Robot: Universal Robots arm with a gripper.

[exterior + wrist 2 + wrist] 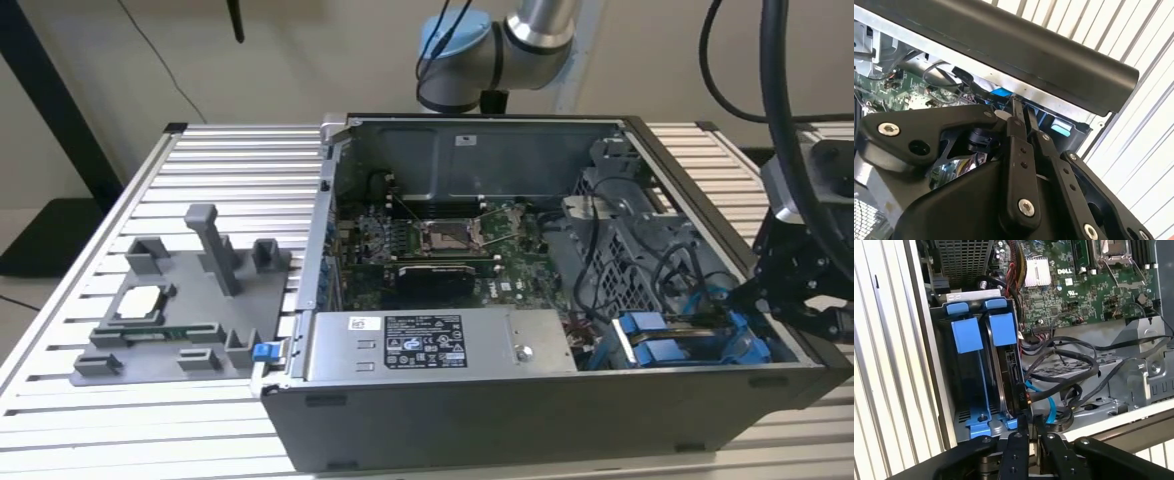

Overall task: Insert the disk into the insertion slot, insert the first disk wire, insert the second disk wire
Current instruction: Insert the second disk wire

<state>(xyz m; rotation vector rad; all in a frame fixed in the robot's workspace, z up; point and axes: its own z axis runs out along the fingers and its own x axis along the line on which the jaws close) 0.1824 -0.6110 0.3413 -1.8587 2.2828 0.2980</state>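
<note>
1. Black, matte linkages and bolted fingers of the pincer (1030,426) fill the near edge in both wrist views; the two slim fingertips (1015,116) stand almost together, and a small dark connector seems pinched between them, though this cannot be told for sure.
2. Just past those tips, in the first wrist view, the disk (1010,371) stands on edge inside the insertion slot (941,371), its long axis running from the pincer towards the green motherboard (1074,285).
3. Bright blue plastic carrier tabs (984,332) cap the disk's far end, and a blue rail lies at the bay's floor; the bay walls are grey sheet metal.
4. Black sheathed cables (1069,362) loop beside the disk, with one thin light-blue cable (1051,407) curving near the pincer.
5. In the second wrist view a dark, smooth case rim (1019,55) crosses above the fingers, with blue plastic glimpsed behind it.
6. The exterior view adds the whole open computer case (534,420) lying on a ribbed aluminium bench (214,170), a grey power supply (434,345) with a white label, the blue carriers (661,345) at the corner on the exterior view's right, and a grey fixture tray (187,310) on the exterior view's left.
</note>
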